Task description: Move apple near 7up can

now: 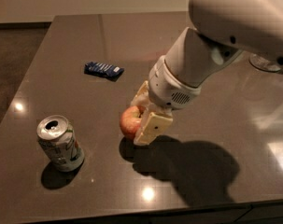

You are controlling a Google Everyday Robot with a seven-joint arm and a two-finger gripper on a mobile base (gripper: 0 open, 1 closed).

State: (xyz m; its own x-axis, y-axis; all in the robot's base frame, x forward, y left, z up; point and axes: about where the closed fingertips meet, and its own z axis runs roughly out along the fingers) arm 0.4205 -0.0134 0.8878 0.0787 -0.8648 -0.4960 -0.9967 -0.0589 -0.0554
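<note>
The red-orange apple (130,121) is held between the cream fingers of my gripper (145,116) a little above the dark table, with its shadow below it. The gripper is shut on the apple, near the middle of the table. The 7up can (60,143), dented, white and green with a silver top, stands upright at the front left, well to the left of the apple and apart from it. My white arm (215,41) comes in from the upper right.
A flat blue packet (103,69) lies on the table (122,31) behind and left of the apple. The table's left edge runs beside the can and its front edge is just below it. A round bright object (267,62) sits at the far right.
</note>
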